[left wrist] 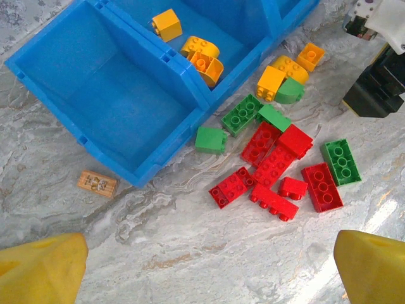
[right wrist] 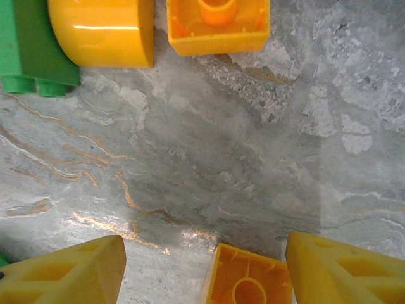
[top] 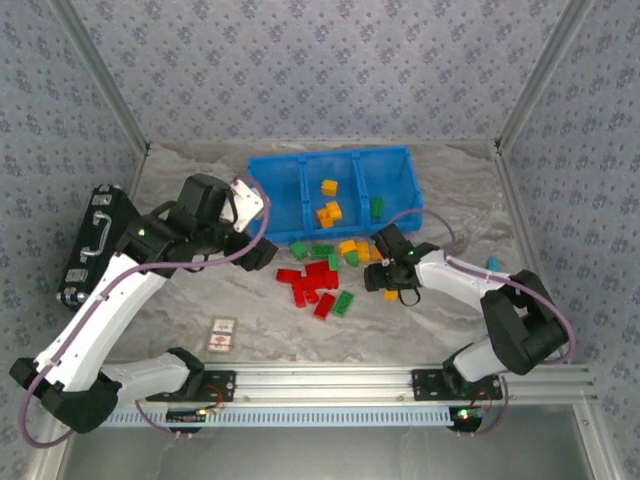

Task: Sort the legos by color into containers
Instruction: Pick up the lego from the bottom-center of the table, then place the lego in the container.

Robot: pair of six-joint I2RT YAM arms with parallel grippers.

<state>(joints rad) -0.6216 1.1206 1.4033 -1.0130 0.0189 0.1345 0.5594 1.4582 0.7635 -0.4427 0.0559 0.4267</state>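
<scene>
card [top: 222,334]: flat on the table at the front, well apart from the pile.
right gripper [right wrist: 205,271]: low over the table, fingers spread and not closed. An orange brick [right wrist: 250,285] lies between them, hollow side up, nearer one finger.
handling: probably light, rigid, glossy and likely to slip. Best pinched square across two flat side walls, not on studs or curved faces.
legos [left wrist: 272,168]: loose on the table just before the bin. Reds are bunched, with greens and oranges behind them.
left gripper [left wrist: 205,269]: fingers wide apart, holding nothing, hovering high over the table to the left of the pile.
bin [top: 330,152]: middle compartment holds orange bricks, right one a green brick.
</scene>
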